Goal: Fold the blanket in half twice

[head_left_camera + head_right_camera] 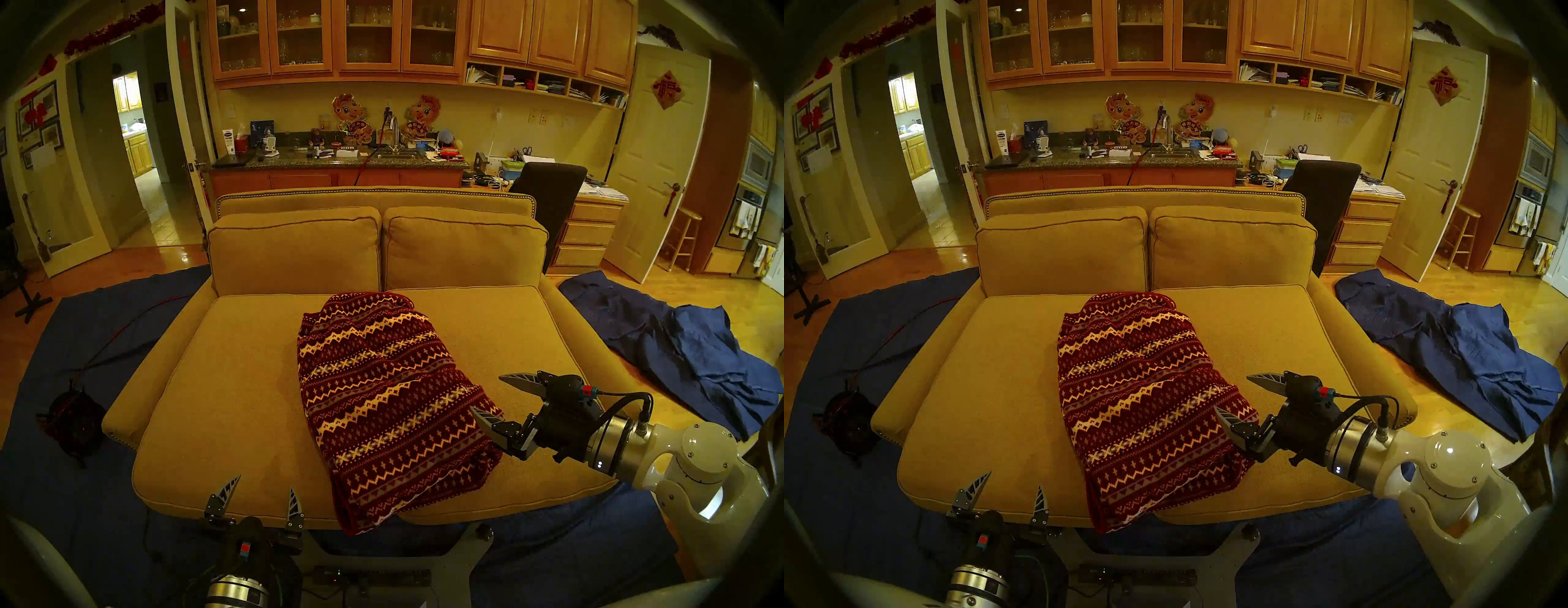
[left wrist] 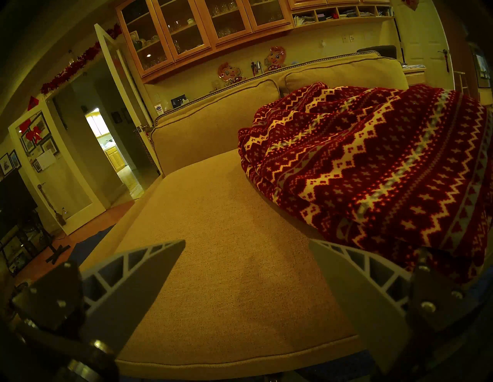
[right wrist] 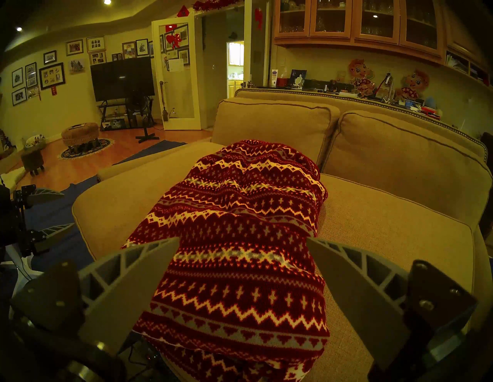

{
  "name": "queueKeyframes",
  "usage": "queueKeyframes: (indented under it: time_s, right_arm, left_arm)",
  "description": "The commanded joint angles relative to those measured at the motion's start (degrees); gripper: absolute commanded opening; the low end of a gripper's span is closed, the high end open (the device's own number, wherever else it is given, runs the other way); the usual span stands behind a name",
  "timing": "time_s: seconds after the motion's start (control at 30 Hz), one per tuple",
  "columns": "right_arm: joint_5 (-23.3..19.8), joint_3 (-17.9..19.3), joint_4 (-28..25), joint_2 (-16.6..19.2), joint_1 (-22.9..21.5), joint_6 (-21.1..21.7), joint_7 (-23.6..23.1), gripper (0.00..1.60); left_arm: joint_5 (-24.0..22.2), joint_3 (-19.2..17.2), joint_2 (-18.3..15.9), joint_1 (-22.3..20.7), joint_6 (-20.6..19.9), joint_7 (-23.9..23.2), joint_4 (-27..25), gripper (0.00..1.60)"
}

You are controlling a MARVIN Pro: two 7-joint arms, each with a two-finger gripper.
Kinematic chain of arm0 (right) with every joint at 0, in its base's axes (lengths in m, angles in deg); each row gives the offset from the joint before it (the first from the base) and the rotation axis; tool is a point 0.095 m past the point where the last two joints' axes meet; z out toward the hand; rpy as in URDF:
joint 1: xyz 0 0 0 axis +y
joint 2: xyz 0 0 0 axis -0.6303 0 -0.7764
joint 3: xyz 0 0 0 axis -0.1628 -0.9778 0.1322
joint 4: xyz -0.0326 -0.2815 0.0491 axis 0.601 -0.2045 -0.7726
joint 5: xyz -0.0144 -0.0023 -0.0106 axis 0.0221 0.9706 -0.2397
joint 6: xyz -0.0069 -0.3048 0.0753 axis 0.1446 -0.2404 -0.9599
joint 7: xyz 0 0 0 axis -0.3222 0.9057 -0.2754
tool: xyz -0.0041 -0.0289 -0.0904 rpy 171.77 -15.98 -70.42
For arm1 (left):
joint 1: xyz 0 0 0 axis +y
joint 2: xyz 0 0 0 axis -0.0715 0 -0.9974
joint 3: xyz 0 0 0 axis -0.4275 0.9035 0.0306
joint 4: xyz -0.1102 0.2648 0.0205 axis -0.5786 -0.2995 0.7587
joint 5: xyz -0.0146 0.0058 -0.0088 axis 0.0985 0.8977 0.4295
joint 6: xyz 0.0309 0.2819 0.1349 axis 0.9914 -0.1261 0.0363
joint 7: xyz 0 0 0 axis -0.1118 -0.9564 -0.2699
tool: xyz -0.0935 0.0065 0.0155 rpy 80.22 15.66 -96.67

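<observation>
The blanket (image 1: 390, 407) lies in a folded, rumpled bundle down the middle of the sofa (image 1: 237, 382), running from near the back cushions to the front edge of the seat, where its near end droops over the rim.

The left pincer (image 1: 263, 488) sits at the seat's front edge, jaws spread wide and empty. Its fingers (image 2: 149, 269) frame only bare seat fabric; the blanket is off to its right and ahead, near the right finger in the wrist view, though contact cannot be judged there. From the head view the pincer is clear of the cloth, with a strip of seat between them.

The right pincer (image 1: 494, 395) hangs over the right half of the seat, pointing left toward the blanket, jaws fully apart and gripping nothing. In its own view (image 3: 242, 240) the blanket fills the gap between the fingers and stretches ahead of them. One fingertip (image 1: 481, 414) overlaps the blanket's right edge in the head view; whether it touches cannot be told. The other finger sits over bare cushion.
</observation>
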Motion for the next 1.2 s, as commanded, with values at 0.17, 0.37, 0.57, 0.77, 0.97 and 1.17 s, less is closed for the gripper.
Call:
queueKeyframes:
  time_s: [0.17,0.37,0.57,0.77,0.97,1.17]
  right_arm:
    - [0.17,0.25,-0.4,0.01,-0.24,-0.05,0.07,1.6]
    - [0.23,0.25,-0.4,-0.05,-0.27,-0.02,0.02,1.6]
    - [0.28,0.24,-0.4,-0.12,-0.3,0.01,-0.04,1.6]
    - [0.33,0.24,-0.4,-0.2,-0.34,0.04,-0.1,1.6]
    - [0.38,0.24,-0.4,-0.27,-0.38,0.07,-0.16,1.6]
    - [0.43,0.24,-0.4,-0.33,-0.41,0.1,-0.22,1.6]
  left_arm:
    - [-0.1,0.08,-0.16,0.13,0.19,-0.24,-0.51,1.6]
    - [-0.09,0.08,-0.14,0.14,0.19,-0.25,-0.51,1.6]
    - [-0.09,0.07,-0.14,0.14,0.2,-0.26,-0.51,1.6]
    - [-0.08,0.07,-0.13,0.14,0.19,-0.25,-0.51,1.6]
    - [-0.09,0.07,-0.13,0.14,0.2,-0.26,-0.51,1.6]
    - [-0.09,0.07,-0.13,0.14,0.19,-0.26,-0.51,1.6]
